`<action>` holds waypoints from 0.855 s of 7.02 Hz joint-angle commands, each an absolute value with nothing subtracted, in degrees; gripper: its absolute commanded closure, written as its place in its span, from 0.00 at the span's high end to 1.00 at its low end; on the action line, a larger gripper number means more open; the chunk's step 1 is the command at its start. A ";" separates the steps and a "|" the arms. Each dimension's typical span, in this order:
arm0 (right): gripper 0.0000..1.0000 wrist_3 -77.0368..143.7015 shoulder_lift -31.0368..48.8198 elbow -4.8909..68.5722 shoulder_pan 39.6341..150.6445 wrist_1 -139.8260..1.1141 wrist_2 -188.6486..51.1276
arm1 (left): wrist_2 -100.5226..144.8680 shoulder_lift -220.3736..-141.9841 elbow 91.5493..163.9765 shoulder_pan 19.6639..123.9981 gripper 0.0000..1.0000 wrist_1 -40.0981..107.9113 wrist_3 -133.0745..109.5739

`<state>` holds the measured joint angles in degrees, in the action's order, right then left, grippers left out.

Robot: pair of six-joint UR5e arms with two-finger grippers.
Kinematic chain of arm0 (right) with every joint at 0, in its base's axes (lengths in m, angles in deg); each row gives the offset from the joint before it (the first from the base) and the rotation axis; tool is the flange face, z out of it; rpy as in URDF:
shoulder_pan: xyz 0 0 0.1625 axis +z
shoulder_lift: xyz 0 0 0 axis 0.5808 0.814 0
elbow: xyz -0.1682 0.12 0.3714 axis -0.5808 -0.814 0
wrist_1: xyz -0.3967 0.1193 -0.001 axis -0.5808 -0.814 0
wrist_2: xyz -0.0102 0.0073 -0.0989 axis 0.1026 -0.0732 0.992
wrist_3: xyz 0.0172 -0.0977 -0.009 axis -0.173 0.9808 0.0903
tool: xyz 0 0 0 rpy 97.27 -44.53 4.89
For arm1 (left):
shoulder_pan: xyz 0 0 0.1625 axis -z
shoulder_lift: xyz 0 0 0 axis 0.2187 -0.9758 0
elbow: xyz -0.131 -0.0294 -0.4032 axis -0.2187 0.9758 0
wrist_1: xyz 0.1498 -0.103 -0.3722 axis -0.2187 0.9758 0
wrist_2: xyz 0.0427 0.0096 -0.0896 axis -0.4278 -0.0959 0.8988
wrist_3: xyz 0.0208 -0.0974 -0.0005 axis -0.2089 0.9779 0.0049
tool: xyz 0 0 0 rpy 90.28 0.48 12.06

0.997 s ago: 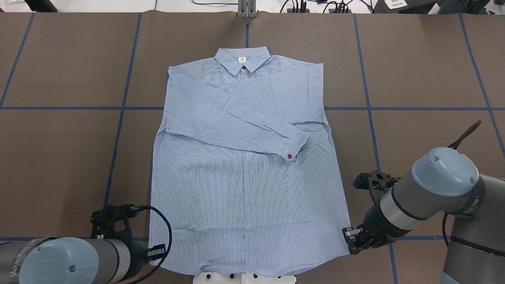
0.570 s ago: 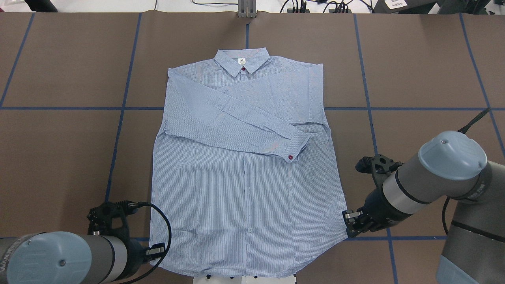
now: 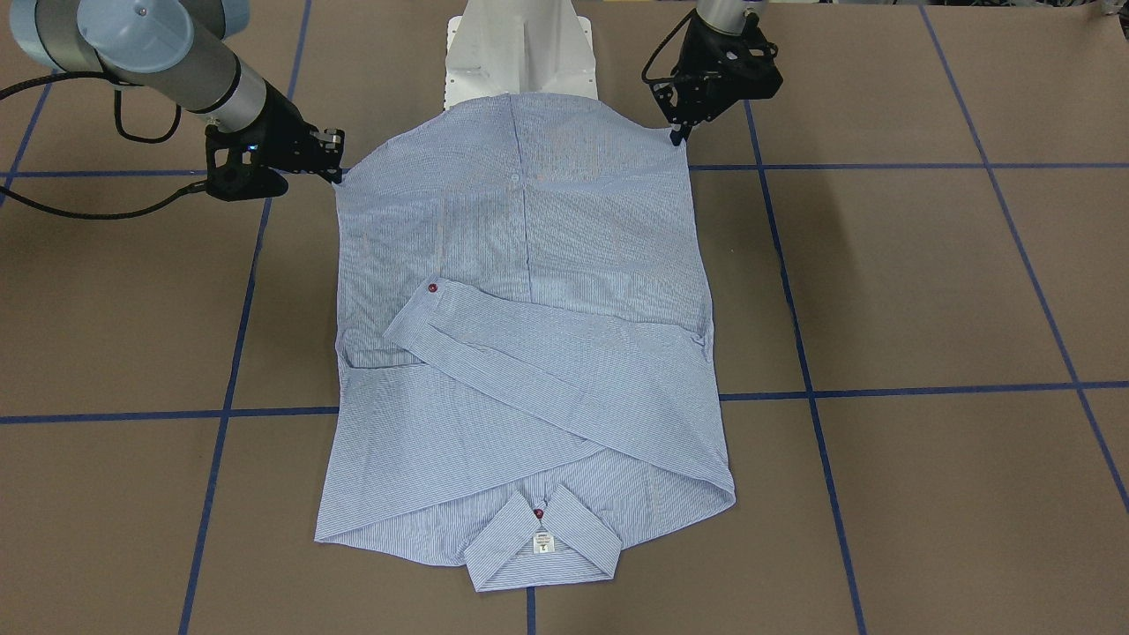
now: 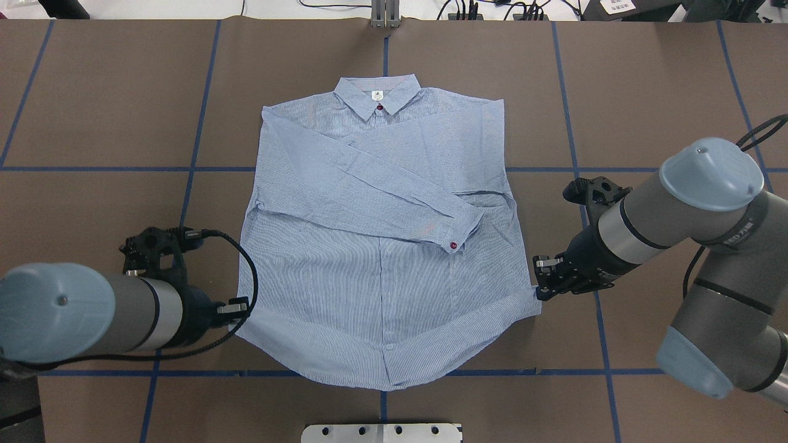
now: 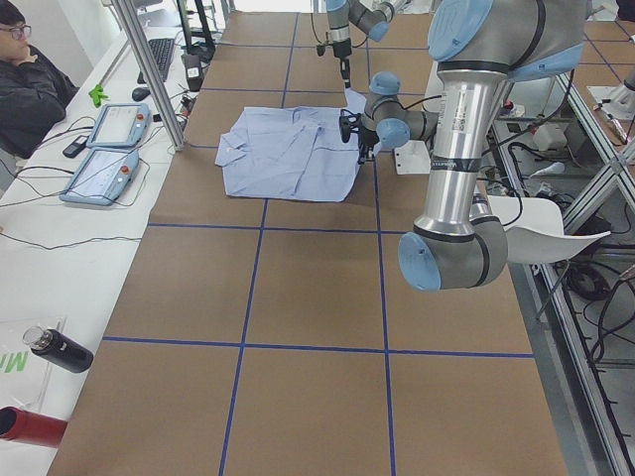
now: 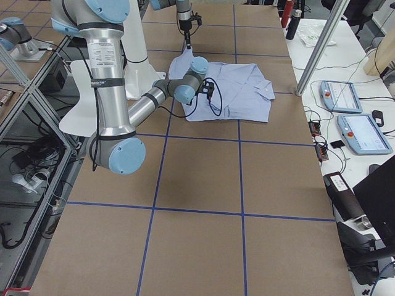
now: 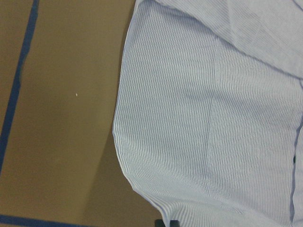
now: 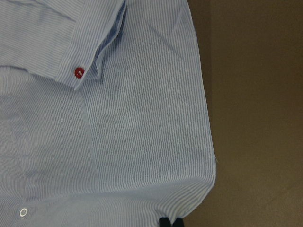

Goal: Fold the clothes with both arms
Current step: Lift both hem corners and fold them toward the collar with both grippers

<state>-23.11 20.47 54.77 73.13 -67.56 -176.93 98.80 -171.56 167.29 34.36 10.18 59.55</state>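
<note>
shirt (image 4: 381, 295) corners pinched by left gripper (image 4: 242, 306), right gripper (image 4: 539, 291)

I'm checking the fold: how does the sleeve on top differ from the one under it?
The top sleeve runs diagonally across the chest, fully in view; the lower sleeve is partly covered by it. The top sleeve's cuff shows, with a red button; the lower sleeve's cuff is out of sight. Both fold over the shirt front, same fine stripes.

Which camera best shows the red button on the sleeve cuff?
Right wrist view: the red button on the pale blue striped shirt looks large. Overhead and front views show a tiny dot; side views are too far; left wrist misses it.
</note>
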 commanded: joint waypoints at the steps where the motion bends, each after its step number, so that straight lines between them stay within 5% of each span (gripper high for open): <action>1: 0.00 -23.20 19.15 53.28 77.41 -67.67 -178.00 | 101.26 -171.69 165.91 41.52 0.00 10.18 54.13; 6: 0.00 -23.99 11.45 47.59 83.58 -67.93 -180.39 | 103.20 -177.90 160.04 45.94 0.00 10.26 54.20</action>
